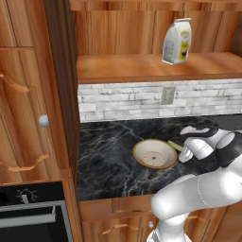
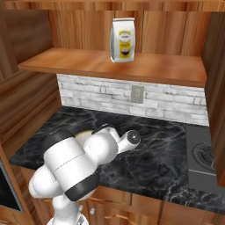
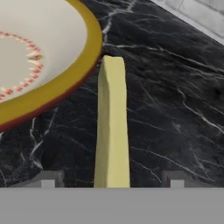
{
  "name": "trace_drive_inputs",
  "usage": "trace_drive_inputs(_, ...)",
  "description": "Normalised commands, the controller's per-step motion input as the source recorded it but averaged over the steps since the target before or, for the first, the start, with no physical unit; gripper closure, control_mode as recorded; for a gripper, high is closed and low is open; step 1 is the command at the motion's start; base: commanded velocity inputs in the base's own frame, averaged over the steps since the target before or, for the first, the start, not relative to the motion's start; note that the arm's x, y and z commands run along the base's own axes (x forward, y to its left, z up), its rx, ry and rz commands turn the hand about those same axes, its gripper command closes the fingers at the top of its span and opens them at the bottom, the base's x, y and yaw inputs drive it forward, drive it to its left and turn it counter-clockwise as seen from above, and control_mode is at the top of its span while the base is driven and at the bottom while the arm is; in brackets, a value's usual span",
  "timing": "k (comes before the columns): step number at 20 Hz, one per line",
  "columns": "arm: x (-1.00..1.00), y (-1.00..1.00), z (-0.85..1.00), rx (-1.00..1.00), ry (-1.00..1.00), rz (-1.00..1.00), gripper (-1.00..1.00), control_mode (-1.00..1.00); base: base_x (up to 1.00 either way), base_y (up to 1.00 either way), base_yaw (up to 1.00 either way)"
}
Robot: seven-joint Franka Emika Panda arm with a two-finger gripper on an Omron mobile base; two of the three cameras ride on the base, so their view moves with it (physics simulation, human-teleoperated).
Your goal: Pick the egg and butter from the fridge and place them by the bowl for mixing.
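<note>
The butter (image 3: 112, 127) is seen lying on the black marble tabletop (image 1: 108, 165) just beside the bowl (image 1: 154, 153), between wide-set jaws. A brick backsplash (image 2: 110, 99) is set behind.

Arm (image 2: 72, 165): glossy white rounded shells, bulbous segments. Dark charcoal bands at joints. Thin dark seam lines across shells. Round dark-grey cap with pale centre on wrist end. Wrist section white, dark collar behind it. Gripper (image 3: 111, 179): two small grey, squarish finger tips (image 3: 49, 178), pale top faces.
</note>
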Motion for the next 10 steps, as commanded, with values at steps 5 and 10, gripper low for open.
trace_drive_inputs(5, 0.0, 0.0, 0.06, 0.0, 0.0, 0.0, -1.0, -1.0, 0.0, 0.0, 0.0)
trace_drive_inputs(10, 0.0, 0.0, 0.69, -0.01, 0.09, 0.0, -1.0, -1.0, 0.0, 0.0, 0.0)
